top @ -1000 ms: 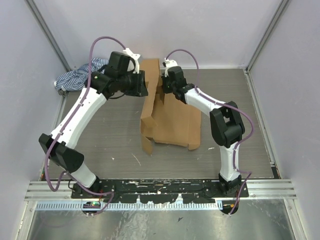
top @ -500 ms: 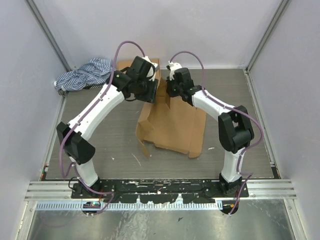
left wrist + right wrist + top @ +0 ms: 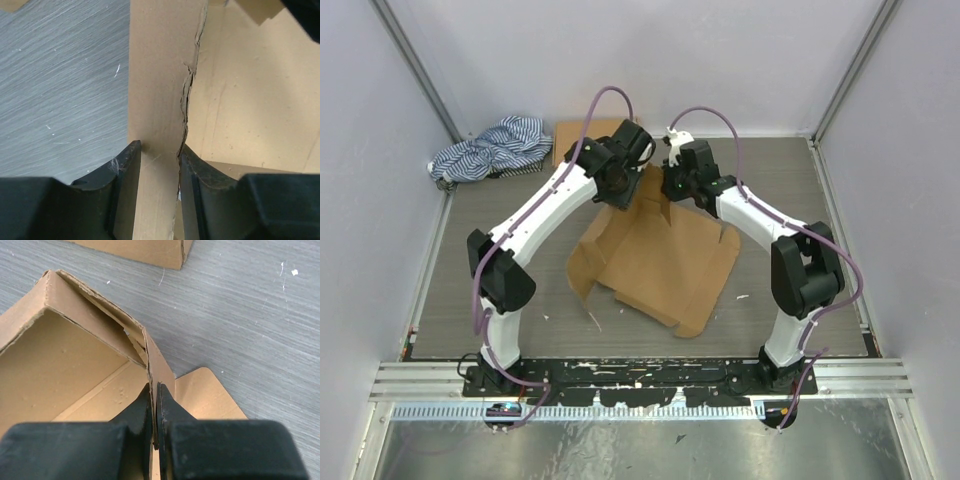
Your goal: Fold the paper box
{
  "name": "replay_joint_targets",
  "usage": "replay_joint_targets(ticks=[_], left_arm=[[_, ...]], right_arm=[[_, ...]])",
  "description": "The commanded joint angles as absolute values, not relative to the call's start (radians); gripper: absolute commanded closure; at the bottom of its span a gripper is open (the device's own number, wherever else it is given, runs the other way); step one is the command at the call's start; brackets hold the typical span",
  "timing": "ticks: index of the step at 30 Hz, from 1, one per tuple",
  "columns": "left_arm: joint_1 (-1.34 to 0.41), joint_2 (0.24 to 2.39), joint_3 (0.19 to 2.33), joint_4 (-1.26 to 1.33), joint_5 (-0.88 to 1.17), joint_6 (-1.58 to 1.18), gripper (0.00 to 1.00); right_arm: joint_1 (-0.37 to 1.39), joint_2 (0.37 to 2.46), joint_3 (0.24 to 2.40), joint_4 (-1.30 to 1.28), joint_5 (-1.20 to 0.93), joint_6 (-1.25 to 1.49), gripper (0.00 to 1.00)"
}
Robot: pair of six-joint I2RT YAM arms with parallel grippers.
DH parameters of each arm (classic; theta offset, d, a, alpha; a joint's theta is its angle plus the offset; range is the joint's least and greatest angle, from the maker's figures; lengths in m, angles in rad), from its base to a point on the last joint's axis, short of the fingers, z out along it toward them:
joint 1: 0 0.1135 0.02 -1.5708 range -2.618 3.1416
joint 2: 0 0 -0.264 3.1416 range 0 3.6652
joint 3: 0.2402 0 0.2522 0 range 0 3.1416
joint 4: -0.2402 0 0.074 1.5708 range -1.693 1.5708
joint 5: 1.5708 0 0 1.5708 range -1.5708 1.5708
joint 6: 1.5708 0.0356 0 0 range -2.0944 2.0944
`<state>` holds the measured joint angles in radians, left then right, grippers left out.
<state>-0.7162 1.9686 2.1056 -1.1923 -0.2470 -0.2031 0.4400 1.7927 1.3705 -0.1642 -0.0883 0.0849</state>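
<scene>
— Holding what, the left tool (image 3: 159,150)?
— Item 1, left tool: fingers pinching a raised flap at the far edge of the box (image 3: 660,260), one finger on each side.
— Right tool (image 3: 153,390)?
— Item 2: pressed together on a thin wall at the box's far corner, near the left tool.
— The box?
— Item 3: brown card, half open, lying on the counter (image 3: 550,320). Item 4: striped cloth (image 3: 490,148), well left of the box's far edge.

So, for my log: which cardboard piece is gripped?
The big opened box mid-table: left gripper and right gripper pinch its raised flaps; the small piece at the back lies free.
</scene>
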Motion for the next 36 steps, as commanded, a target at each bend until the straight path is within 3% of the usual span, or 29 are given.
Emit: replay_joint_targets(ticks=[1, 7, 18, 29, 34, 36], left_arm=[[-0.736, 1.972, 2.096, -1.230, -0.326, -0.166, 0.62], [-0.736, 1.988, 2.092, -1.222, -0.538, -0.126, 1.00], [-0.735, 2.019, 2.112, -1.032, -0.775, 0.096, 1.00], [-0.803, 1.891, 1.739, -0.830, -0.828, 0.166, 1.00], [-0.806, 1.838, 1.708, -0.847, -0.772, 0.096, 0.88], [-0.806, 1.810, 1.718, -0.846, -0.747, 0.078, 0.77]], right_arm=[[0.440, 1.716, 1.355, -0.153, -0.116, 0.110, 0.92], [0.441, 1.699, 1.320, -0.136, -0.149, 0.138, 0.92], [0.438, 1.608, 1.180, -0.051, -0.144, 0.190, 0.92], [0.422, 1.606, 1.177, -0.059, -0.174, 0.192, 0.90], [0.420, 1.609, 1.181, -0.059, -0.193, 0.193, 0.90], [0.421, 1.610, 1.179, -0.059, -0.196, 0.194, 0.90]])
